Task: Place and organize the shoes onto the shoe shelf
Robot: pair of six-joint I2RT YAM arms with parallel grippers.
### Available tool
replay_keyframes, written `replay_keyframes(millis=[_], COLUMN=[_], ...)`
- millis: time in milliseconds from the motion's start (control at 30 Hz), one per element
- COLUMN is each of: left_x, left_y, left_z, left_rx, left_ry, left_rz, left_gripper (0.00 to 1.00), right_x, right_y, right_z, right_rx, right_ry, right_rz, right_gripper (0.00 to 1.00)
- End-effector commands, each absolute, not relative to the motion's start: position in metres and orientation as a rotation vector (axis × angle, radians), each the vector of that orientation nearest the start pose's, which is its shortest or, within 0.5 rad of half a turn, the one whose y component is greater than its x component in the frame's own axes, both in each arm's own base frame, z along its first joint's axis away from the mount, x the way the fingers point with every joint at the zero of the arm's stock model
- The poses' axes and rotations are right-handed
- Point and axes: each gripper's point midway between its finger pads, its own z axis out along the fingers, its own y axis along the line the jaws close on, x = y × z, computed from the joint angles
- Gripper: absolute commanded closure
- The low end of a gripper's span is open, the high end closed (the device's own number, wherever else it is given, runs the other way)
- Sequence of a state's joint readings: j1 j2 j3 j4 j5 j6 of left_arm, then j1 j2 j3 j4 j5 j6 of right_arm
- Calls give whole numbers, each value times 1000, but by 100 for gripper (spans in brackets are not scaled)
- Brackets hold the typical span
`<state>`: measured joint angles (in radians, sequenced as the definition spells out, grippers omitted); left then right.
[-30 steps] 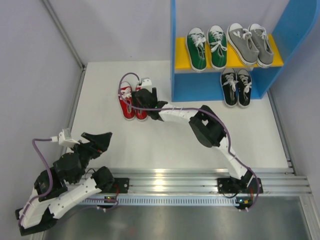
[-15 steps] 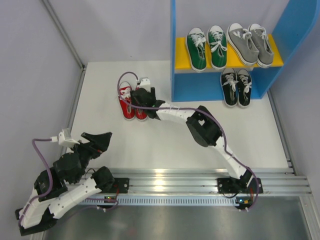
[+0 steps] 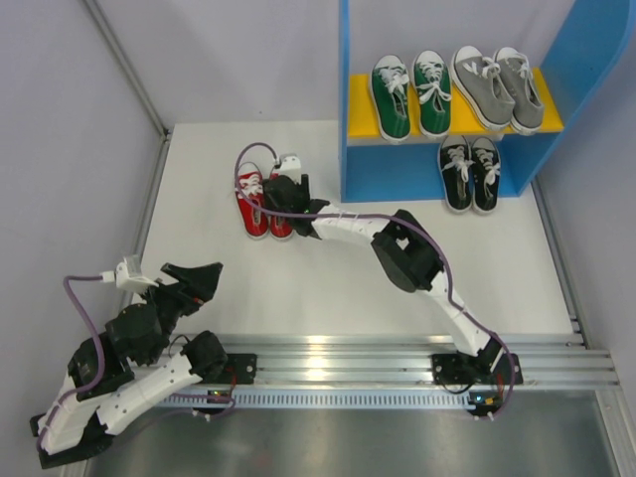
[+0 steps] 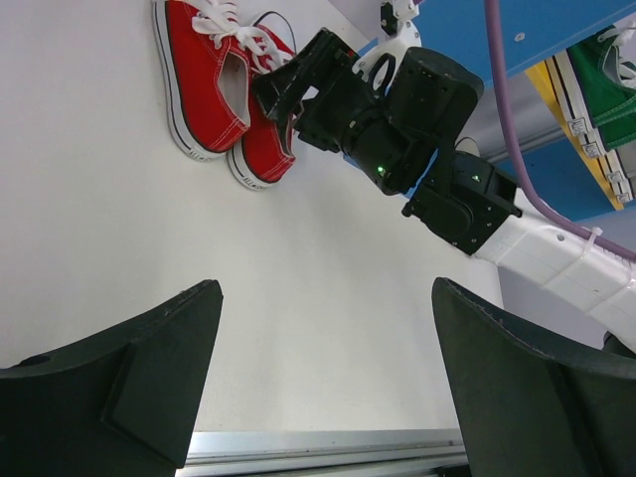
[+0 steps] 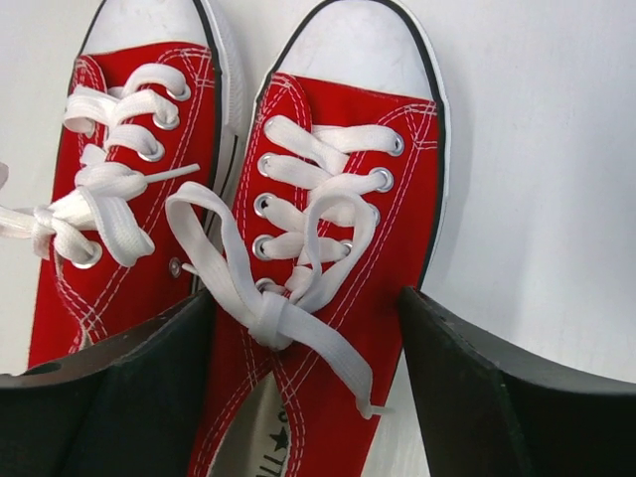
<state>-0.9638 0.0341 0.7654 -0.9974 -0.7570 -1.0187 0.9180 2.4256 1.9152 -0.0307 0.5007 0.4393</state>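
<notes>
**Ana:** Only the right arm had shifted since the frame a second before. Its elbow had edged slightly to the left, and the right gripper (image 5: 303,298) had crept a touch further over the pair of red canvas sneakers (image 3: 251,204) with white laces and toe caps.

**Ben:** Where was that pair?

**Ana:** On the white surface (image 3: 298,288), just left of the tall blue shoe shelf (image 3: 344,99), outside its side wall. The two shoes lay side by side, touching.

**Ben:** And the grip?

**Ana:** The black fingers (image 5: 119,397) stood one on each side of the red shoe nearer the shelf (image 5: 338,199), at its laced throat and close against its sides. Whether they were clenched on it, I could not tell.

**Ben:** The other arm?

**Ana:** The left gripper (image 3: 199,281) hung released, its jaws spread wide with nothing between them, well apart from the shelf.

**Ben:** And on the shelf?

**Ana:** The green pair (image 3: 410,94) and the grey pair (image 3: 497,89) sat side by side on the shelf's yellow upper board (image 3: 363,114), with the green to the left. The black pair (image 3: 470,174) stood on the level beneath that board.
</notes>
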Motion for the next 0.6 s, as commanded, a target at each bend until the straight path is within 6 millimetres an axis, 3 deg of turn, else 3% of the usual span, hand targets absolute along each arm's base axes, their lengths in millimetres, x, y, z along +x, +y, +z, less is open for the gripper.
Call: replay_keyframes(millis=[0, 233, 300, 400, 433, 467, 533, 567], left_x=[138, 139, 139, 138, 139, 138, 138, 139], left_y=[-29, -29, -29, -29, -29, -29, -28, -28], left_z=[261, 260, 261, 261, 260, 260, 260, 260], left_rx=[-589, -590, -591, -590, -591, -591, -593, -592], left_ry=[1695, 1696, 1695, 1695, 1697, 1698, 1696, 1697], left_rz=[-747, -742, -743, -746, -742, -744, -744, -743], left_gripper=[8, 9, 9, 9, 9, 9, 9, 9], right_x=[456, 454, 453, 450, 450, 446, 444, 437], right_y=[456, 450, 449, 450, 452, 447, 445, 437], right_z=[49, 37, 36, 44, 56, 53, 79, 73], right_rx=[-168, -190, -202, -254, -283, -304, -340, -367], right_ry=[2099, 2140, 2140, 2129, 2106, 2110, 2059, 2071], right_rz=[259, 284, 286, 301, 315, 303, 317, 300], right_gripper=[31, 59, 73, 90, 96, 98, 100, 100])
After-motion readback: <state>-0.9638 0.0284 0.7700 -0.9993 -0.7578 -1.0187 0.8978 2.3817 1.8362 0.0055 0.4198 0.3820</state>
